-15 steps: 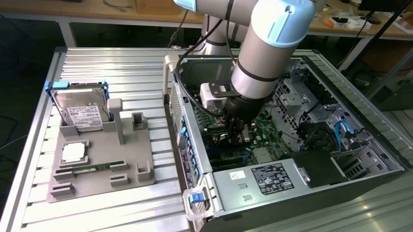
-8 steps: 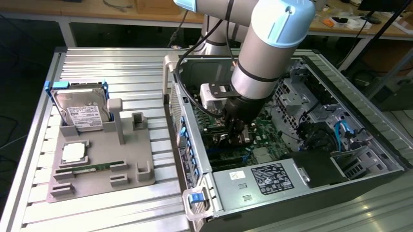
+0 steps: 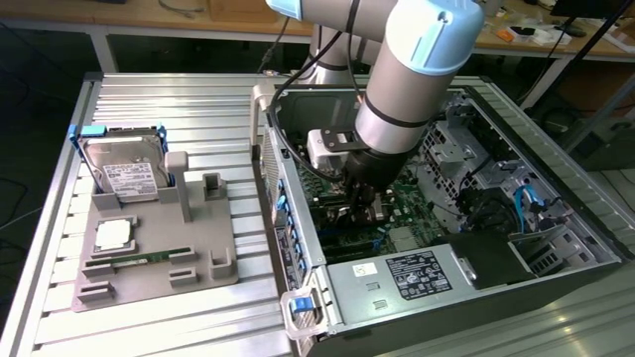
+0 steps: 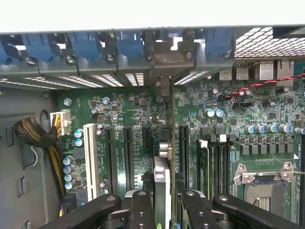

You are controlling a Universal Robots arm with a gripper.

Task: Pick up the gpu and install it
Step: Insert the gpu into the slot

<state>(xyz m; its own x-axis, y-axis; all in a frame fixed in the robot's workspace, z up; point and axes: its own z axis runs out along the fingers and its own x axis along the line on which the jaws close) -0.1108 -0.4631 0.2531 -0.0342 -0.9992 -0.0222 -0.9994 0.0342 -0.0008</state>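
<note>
The gpu [image 4: 162, 174] shows edge-on in the wrist view as a thin card with a silvery edge. It stands upright over the green motherboard [image 4: 128, 109], between two long black slots. Its far end reaches the metal bracket opening [image 4: 164, 59] under the blue latches. My gripper [image 4: 164, 202] is shut on the card, one black finger [image 4: 141, 210] on each side. In the exterior view the gripper [image 3: 359, 207] is deep inside the open computer case [image 3: 297, 223], low over the motherboard. Whether the card sits fully in its slot I cannot tell.
On the exterior view's left a grey fixture [image 3: 198, 253] holds a silver hard drive in a blue frame [image 3: 124, 167], a square chip [image 3: 114, 234] and a green memory stick [image 3: 139, 258]. Inside the case are a power supply [image 3: 417, 271], a braided cable bundle [image 4: 35, 136], a white slot [image 4: 90, 160] and a processor socket [image 4: 264, 183].
</note>
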